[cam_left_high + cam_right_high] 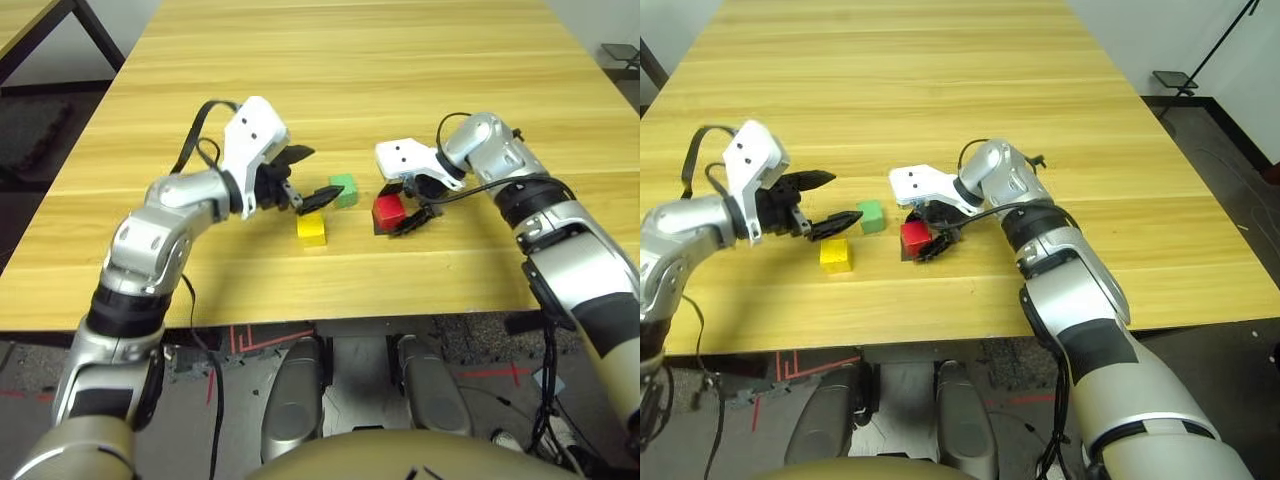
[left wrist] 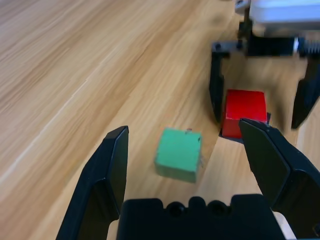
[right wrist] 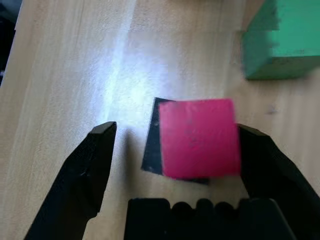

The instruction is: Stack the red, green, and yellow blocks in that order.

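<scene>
Red block [image 3: 197, 137] hides most of the black patch [image 3: 151, 145] between the right gripper [image 1: 408, 208]'s wide jaws; left gripper [image 1: 308, 176] gapes before the green block [image 2: 178, 154].

Left hand [image 2: 185, 165] open short of green block [image 2: 178, 154]; right hand [image 2: 262, 95] straddling red block [image 2: 243, 113].

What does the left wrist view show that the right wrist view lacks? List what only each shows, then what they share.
Only the left wrist view: the left hand, open short of the green block, and the right hand seen from outside, straddling the red block.
Only the right wrist view: a close look along the right hand, open, with one finger against the red block.
Both: the red block on the black patch, the green block, the wooden table.
</scene>
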